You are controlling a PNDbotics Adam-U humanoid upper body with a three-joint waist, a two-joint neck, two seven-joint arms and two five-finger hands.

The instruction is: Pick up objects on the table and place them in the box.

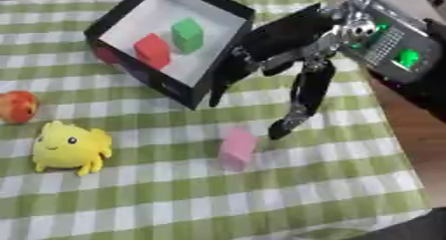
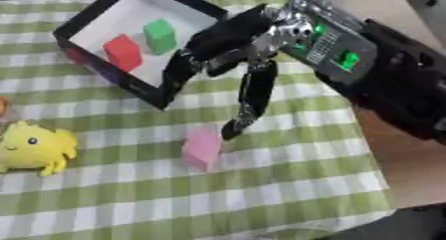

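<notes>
Green checked cloth, pink block just beside right hand's bent, open fingers

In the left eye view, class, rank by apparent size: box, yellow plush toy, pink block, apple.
1. Box
2. Yellow plush toy
3. Pink block and apple: look alike; the apple is cut off by the edge, so unranked.

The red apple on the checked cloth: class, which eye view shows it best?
The left eye view: most of the red apple shows at the picture's left edge, beyond the yellow plush toy. The right eye view catches only a sliver at its left border.
</notes>
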